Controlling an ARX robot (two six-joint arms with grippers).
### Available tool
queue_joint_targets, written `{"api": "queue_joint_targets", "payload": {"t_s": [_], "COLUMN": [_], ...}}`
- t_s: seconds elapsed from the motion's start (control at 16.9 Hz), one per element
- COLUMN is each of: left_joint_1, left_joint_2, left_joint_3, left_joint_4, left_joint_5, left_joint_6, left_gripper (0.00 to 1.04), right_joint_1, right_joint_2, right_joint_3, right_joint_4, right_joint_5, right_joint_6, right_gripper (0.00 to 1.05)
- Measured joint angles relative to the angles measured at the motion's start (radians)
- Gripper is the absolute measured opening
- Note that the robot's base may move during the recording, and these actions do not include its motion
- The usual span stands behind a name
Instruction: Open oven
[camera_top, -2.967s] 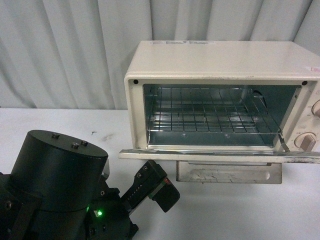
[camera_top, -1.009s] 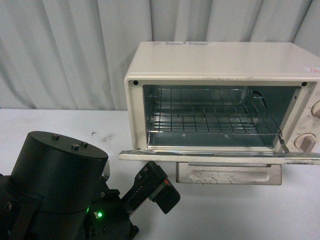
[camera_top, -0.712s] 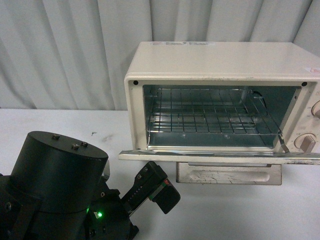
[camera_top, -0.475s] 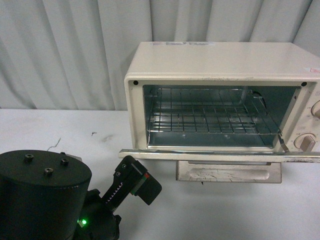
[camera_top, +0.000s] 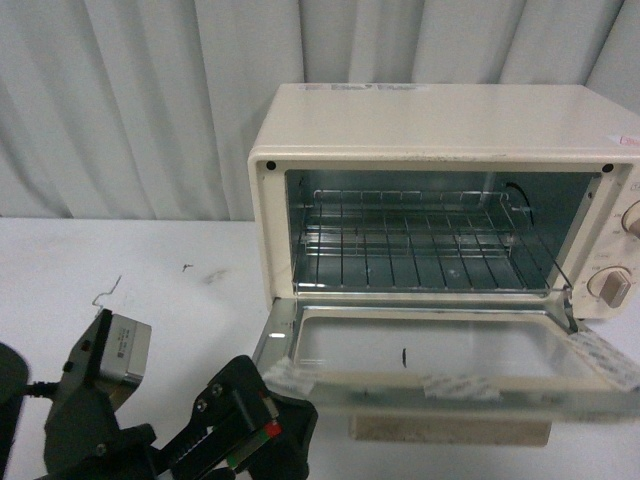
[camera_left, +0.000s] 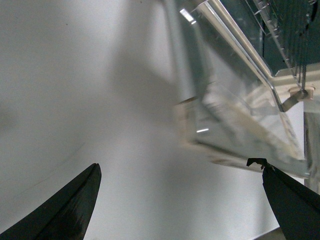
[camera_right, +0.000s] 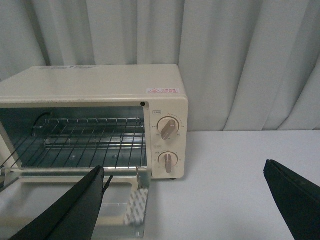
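Already the oven (camera_top: 440, 180) stands with its mouth wide open: it fills the right half of the front view, set on the white table (camera_top: 120, 260) against a pale curtain (camera_top: 130, 100). Its glass door (camera_top: 440, 355) hangs folded down toward the camera, lower centre-right of the frame, and the wire rack (camera_top: 420, 245) inside shows plainly. Two round knobs (camera_right: 168, 145) sit stacked on the panel at the centre of the right wrist view, beside the cavity.

The left gripper (camera_top: 245, 425) sits at the lower left of the front view, close to the near left corner of the door; whether it touches that corner I cannot tell. In the left wrist view its dark fingertips (camera_left: 70, 207) stand far apart at the bottom corners with nothing between them, so it is released. The door there is blurred, at the upper right. The right gripper (camera_right: 185, 200) likewise shows both tips spread wide at the bottom of its own view, empty and apart from the oven.

Judging by the lowered door, the opening itself looks done or all but done. What remains, I think, is only to confirm the door rests fully down, then draw the left arm clear without catching the door's edge.
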Motion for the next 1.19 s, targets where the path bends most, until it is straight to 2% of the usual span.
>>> {"api": "queue_joint_targets", "payload": {"t_s": [0.24, 0.53, 0.59, 0.65, 0.71, 0.77, 0.95, 1.01, 1.07, 1.19], "left_joint_1": [0.093, 0.278, 0.267, 0.289, 0.332, 0.373, 0.418, 0.481, 0.526, 0.517], "left_joint_2": [-0.200, -0.764, -0.809, -0.883, -0.970, -1.056, -1.210, -1.256, -1.302, -1.368], "left_joint_3": [-0.105, -0.150, -0.195, -0.248, -0.276, -0.289, -0.290, -0.291, -0.291, -0.291], "left_joint_4": [-0.119, -0.519, -0.315, -0.153, -0.159, -0.215, -0.352, -0.396, -0.431, -0.500], "left_joint_5": [0.079, 0.071, -0.067, -0.209, -0.265, -0.262, -0.199, -0.124, -0.116, -0.100], "left_joint_6": [0.206, 0.415, 0.518, 0.681, 0.800, 0.889, 0.973, 0.982, 0.983, 0.984], "left_gripper": [0.98, 0.98, 0.91, 0.78, 0.68, 0.55, 0.19, 0.08, 0.02, 0.02], "right_joint_1": [0.000, 0.000, 0.000, 0.000, 0.000, 0.000, 0.000, 0.000, 0.000, 0.000], "right_joint_2": [0.000, 0.000, 0.000, 0.000, 0.000, 0.000, 0.000, 0.000, 0.000, 0.000], "right_joint_3": [0.000, 0.000, 0.000, 0.000, 0.000, 0.000, 0.000, 0.000, 0.000, 0.000], "right_joint_4": [0.000, 0.000, 0.000, 0.000, 0.000, 0.000, 0.000, 0.000, 0.000, 0.000], "right_joint_5": [0.000, 0.000, 0.000, -0.001, 0.002, 0.001, 0.000, 0.000, 0.000, 0.000], "right_joint_6": [0.000, 0.000, 0.000, 0.000, 0.000, 0.000, 0.000, 0.000, 0.000, 0.000], "right_gripper": [0.98, 0.98, 0.98, 0.98, 0.98, 0.98, 0.98, 0.98, 0.98, 0.98]}}
